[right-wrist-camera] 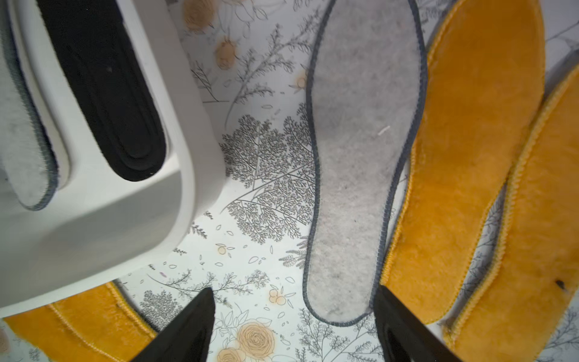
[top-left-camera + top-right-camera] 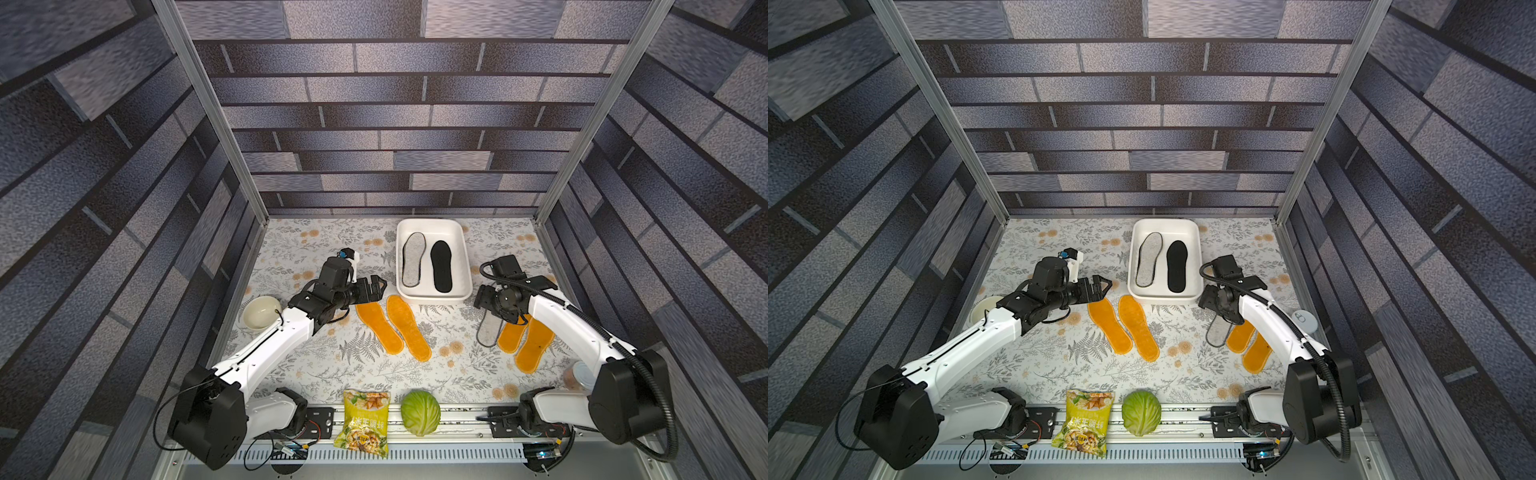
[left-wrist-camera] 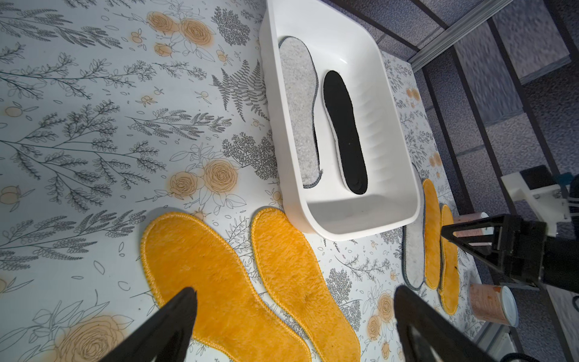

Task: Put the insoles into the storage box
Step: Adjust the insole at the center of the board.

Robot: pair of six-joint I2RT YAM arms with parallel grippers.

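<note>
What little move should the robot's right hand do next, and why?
Probably lower the right gripper onto the near end of the light grey felt insole with dark edging and pinch it. Its jaws stand open and empty above that insole, which lies on the flowered table beside the white plastic storage box; the box already holds a matching grey insole and a black insole.

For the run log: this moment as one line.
box: grey insole, black insole | table: four orange insoles, second grey insole | left fingers: open, empty | right fingers: open, empty
</note>
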